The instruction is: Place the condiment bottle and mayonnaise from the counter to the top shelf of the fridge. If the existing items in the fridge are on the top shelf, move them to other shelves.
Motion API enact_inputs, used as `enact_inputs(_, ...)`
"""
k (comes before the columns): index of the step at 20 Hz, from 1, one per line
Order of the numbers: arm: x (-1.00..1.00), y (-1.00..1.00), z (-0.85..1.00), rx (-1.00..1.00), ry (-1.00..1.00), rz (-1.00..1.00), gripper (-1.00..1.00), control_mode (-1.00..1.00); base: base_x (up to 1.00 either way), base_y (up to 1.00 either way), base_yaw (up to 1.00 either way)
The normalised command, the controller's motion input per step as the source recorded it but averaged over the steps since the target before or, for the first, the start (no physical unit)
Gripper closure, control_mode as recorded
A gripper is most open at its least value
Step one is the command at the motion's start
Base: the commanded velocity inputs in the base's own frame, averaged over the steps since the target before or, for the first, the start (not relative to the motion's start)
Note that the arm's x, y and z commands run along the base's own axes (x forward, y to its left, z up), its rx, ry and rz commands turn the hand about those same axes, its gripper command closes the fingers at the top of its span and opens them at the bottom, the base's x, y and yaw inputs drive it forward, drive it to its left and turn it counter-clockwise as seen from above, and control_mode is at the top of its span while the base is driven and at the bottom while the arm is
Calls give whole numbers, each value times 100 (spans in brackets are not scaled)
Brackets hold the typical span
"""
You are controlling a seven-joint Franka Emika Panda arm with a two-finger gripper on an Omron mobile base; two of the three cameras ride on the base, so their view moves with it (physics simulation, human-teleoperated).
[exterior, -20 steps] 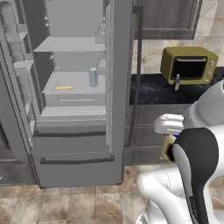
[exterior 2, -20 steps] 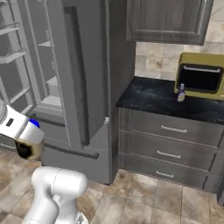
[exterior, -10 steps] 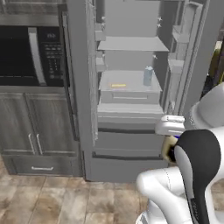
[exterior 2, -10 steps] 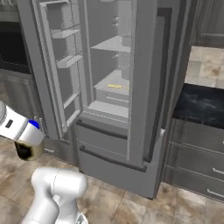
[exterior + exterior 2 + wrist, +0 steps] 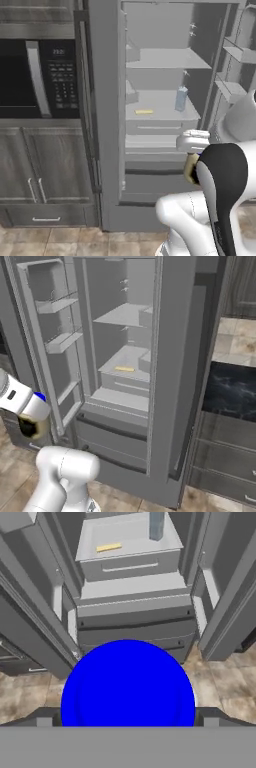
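Observation:
The mayonnaise (image 5: 127, 684) shows its wide blue lid between my gripper's (image 5: 127, 719) finger tips, and the gripper is shut on the jar. Its cream body (image 5: 190, 168) hangs under my hand in front of the fridge (image 5: 105, 125), whose doors stand open. The top shelf (image 5: 167, 59) is bare. One board lower stand the existing items, a pale blue pack (image 5: 181, 98) and a flat yellow piece (image 5: 144, 111); they appear as the pack (image 5: 156, 524) and the piece (image 5: 108, 547) in the hand view. A strip of the counter (image 5: 234, 391) lies right of the fridge. The condiment bottle is out of view.
A built-in microwave (image 5: 30, 75) and grey cabinet doors (image 5: 45, 170) are left of the fridge. The open door with bins (image 5: 55, 341) flanks my hand on one side, the other door (image 5: 235, 60) on the other. Freezer drawers (image 5: 132, 632) sit below the shelves.
The base has driven and turned, so both base views swung from the counter and its yellow appliance to face the open fridge. The jar stays in my gripper.

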Motion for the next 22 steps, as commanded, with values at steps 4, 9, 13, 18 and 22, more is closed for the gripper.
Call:
enact_inputs(4,0,0,0,0,0,0,100,100,39,-21,-15)
enact_inputs(9,0,0,0,0,0,0,100,100,77,0,-10)
enact_inputs(13,0,0,0,0,0,0,100,100,77,0,-7)
enact_inputs(18,0,0,0,0,0,0,100,100,73,0,-7)
enact_inputs(22,0,0,0,0,0,0,100,100,56,0,-7)
